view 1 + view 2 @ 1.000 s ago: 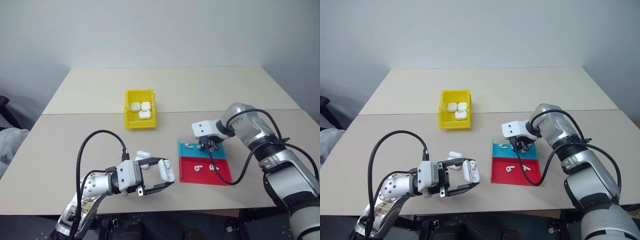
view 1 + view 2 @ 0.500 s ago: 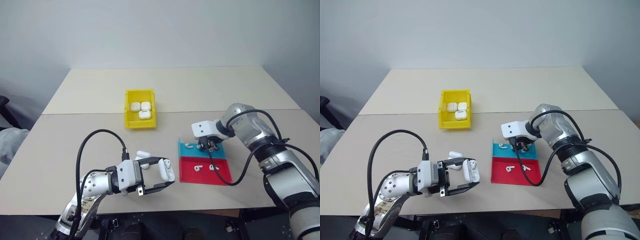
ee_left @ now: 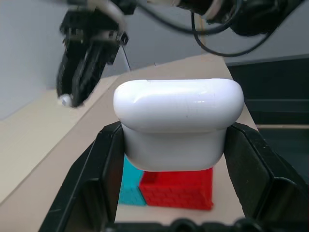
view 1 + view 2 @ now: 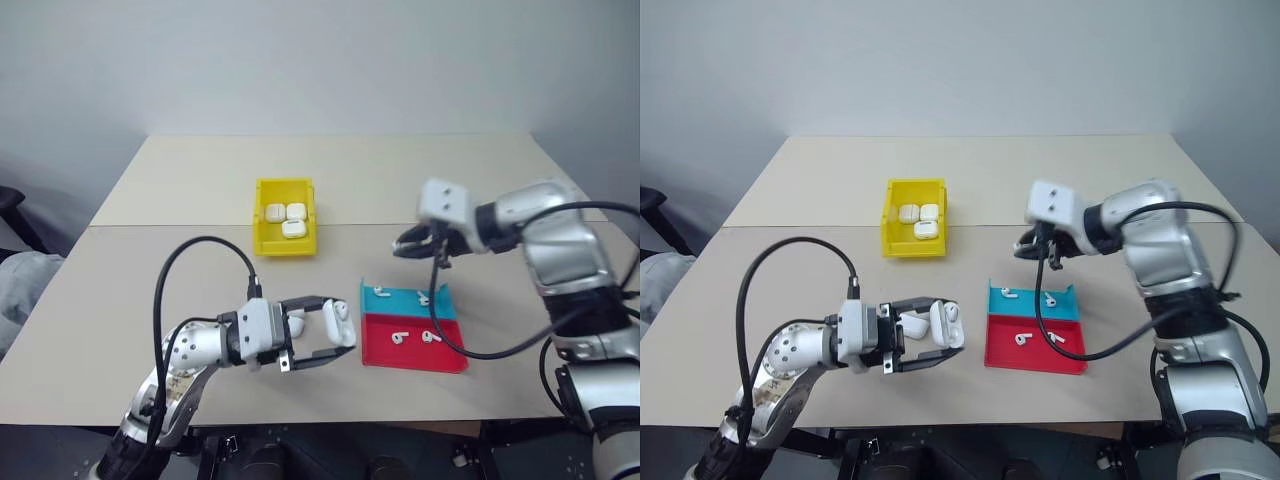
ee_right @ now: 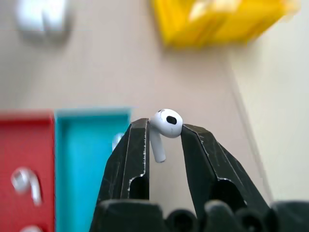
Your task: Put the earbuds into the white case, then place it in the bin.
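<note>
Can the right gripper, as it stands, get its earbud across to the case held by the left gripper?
Probably yes. The right gripper pinches an earbud in the air above the table, and nothing stands between it and the white case clamped in the left gripper.

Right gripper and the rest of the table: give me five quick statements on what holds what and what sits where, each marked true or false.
1. The right gripper pinches an earbud between its fingers. True.
2. The left gripper is empty. False: it is clamped on a white case.
3. The yellow bin holds three white cases. True.
4. The right gripper sits down inside the teal compartment of the tray. False: it is raised above the table, between bin and tray.
5. The red compartment of the tray is bare. False: two earbuds lie in it, and two more in the teal one.
</note>
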### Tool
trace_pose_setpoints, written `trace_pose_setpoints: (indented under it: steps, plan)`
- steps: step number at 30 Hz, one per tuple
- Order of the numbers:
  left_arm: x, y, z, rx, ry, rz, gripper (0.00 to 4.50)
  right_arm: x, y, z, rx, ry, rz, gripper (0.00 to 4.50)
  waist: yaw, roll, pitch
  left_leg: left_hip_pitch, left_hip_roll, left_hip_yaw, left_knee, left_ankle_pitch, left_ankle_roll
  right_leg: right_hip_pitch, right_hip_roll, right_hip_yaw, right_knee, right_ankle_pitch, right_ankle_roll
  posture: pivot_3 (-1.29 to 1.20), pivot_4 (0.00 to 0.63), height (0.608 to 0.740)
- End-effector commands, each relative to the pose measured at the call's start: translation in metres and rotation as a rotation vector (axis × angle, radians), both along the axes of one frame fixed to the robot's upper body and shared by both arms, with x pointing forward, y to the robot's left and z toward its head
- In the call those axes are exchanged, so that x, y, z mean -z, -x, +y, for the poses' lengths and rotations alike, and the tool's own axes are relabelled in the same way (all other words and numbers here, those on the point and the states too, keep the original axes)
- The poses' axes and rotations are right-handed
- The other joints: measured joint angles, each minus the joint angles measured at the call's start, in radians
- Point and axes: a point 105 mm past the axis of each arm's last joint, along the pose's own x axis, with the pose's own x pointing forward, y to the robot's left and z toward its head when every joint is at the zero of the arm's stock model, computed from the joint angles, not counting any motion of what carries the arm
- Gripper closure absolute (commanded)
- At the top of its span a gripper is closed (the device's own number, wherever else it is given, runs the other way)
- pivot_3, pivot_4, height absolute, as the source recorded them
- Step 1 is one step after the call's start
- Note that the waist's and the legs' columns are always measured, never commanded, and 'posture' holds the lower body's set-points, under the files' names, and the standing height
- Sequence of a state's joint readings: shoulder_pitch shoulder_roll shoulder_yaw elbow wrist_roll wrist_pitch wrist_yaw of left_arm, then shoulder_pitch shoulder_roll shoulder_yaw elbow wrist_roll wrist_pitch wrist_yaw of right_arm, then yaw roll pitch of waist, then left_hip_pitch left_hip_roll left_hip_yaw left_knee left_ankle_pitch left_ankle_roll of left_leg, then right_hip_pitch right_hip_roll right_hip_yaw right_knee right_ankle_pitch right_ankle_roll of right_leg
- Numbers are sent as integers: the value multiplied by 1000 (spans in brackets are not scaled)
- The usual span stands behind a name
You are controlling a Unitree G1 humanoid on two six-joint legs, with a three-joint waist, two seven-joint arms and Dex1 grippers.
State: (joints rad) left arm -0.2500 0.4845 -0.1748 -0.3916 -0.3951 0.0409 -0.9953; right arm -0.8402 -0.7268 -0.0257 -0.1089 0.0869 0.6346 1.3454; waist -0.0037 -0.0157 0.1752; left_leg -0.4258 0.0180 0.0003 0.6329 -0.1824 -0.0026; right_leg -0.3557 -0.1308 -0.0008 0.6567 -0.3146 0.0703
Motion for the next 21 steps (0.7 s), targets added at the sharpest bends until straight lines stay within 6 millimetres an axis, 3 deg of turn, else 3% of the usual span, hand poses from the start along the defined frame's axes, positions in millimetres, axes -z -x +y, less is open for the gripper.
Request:
trace_pose_setpoints:
  steps: [1,6,11,21]
  plan:
    - [-14,2,-7,48,42,-4,1719,-33,40,-1,-82,-238,-15,3247,2,0,0,0,0,0,0,0,0,0,0,0,0,0,0,0,150,740]
    - [-31,-1,-15,87,88,14,1719,-36,90,6,-217,-479,49,3247,1,0,0,1,0,0,0,0,0,2,0,0,0,0,0,0,150,740]
    - [-35,0,-19,125,85,18,1719,-29,117,20,-321,-583,66,3247,-7,0,0,1,0,0,0,0,0,2,0,0,1,0,0,0,150,740]
    - [-44,1,-25,177,122,2,1719,-3,123,36,-323,-631,96,3247,-8,0,0,1,-1,-1,0,0,0,2,0,0,0,0,0,0,150,740]
